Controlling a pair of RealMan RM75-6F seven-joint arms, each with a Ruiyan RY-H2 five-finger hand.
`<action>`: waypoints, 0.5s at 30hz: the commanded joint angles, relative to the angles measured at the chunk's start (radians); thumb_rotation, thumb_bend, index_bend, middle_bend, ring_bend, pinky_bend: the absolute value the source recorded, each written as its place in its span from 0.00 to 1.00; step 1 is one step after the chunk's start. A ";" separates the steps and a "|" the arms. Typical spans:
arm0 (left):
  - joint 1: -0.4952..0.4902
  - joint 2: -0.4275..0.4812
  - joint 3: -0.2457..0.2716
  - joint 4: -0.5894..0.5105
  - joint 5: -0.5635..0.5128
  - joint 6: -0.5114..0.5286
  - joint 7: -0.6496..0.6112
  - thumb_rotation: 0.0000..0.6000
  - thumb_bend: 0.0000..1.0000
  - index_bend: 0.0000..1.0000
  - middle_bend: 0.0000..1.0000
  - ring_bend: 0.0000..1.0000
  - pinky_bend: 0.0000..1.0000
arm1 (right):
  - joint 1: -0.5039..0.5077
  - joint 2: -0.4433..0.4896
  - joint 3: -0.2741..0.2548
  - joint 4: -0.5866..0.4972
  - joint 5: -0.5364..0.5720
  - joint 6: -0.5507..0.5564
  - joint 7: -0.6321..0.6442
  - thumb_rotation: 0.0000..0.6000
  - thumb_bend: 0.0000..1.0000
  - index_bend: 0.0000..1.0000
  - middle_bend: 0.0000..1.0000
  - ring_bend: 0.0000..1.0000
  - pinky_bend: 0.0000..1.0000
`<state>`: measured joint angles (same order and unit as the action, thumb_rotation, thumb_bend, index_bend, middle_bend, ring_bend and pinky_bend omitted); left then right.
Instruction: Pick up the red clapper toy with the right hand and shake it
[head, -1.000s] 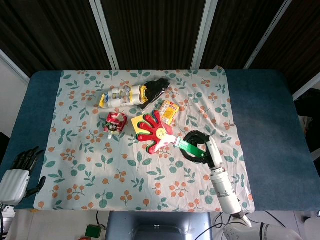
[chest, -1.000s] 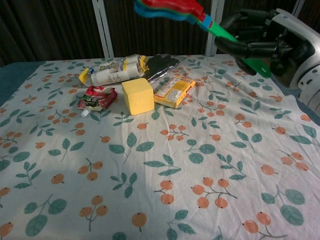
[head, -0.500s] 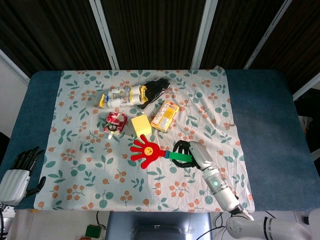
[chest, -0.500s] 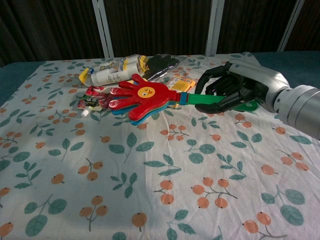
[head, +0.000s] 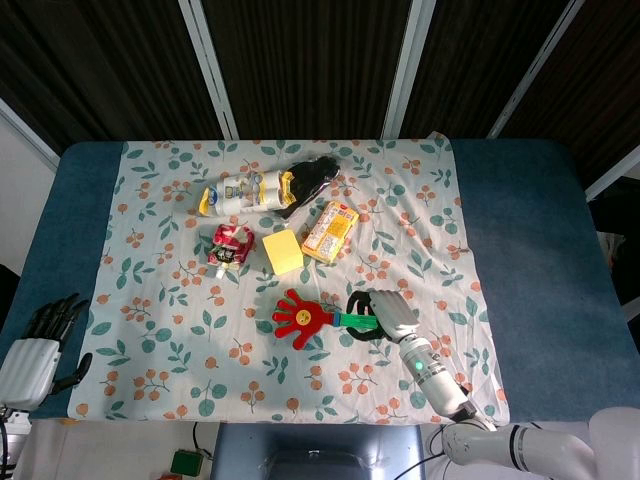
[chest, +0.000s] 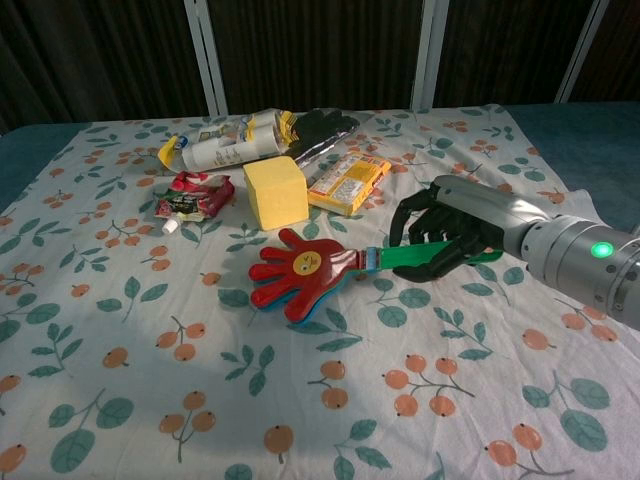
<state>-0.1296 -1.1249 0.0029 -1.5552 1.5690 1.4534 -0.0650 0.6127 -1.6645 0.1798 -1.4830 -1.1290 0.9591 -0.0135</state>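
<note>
The red clapper toy (head: 298, 317) (chest: 298, 271) is shaped like a hand with a yellow face and a green handle (chest: 418, 256). It lies low over the flowered cloth, front centre. My right hand (head: 375, 314) (chest: 447, 231) grips the green handle with its dark fingers curled round it. Whether the toy's red end touches the cloth I cannot tell. My left hand (head: 38, 347) rests at the front left corner, off the cloth, fingers apart and holding nothing; the chest view does not show it.
Behind the toy stand a yellow block (head: 283, 250) (chest: 275, 192), an orange snack packet (head: 330, 231), a red pouch (head: 230, 245), a white and yellow tube (head: 245, 191) and a black bag (head: 313, 177). The cloth's front edge (head: 300, 415) is close.
My right hand has swung the clapper down from high above the table to just over the cloth, nearer the front edge. The left hand has not moved.
</note>
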 joint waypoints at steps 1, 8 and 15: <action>-0.001 0.002 0.003 -0.002 0.002 -0.004 -0.004 1.00 0.41 0.00 0.00 0.00 0.10 | 0.006 0.014 -0.003 0.002 0.015 -0.034 0.006 1.00 0.60 0.58 0.66 0.65 0.84; 0.000 0.003 0.003 -0.004 0.004 0.000 -0.003 1.00 0.41 0.00 0.00 0.00 0.10 | 0.009 0.071 0.000 -0.032 0.025 -0.077 0.026 1.00 0.45 0.14 0.26 0.27 0.39; 0.003 0.003 0.005 -0.005 0.007 0.004 0.001 1.00 0.41 0.00 0.00 0.00 0.11 | -0.054 0.255 -0.036 -0.184 -0.083 -0.008 0.047 1.00 0.32 0.00 0.02 0.02 0.17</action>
<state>-0.1272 -1.1217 0.0082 -1.5607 1.5765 1.4578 -0.0637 0.5960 -1.4945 0.1660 -1.5903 -1.1528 0.9062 0.0222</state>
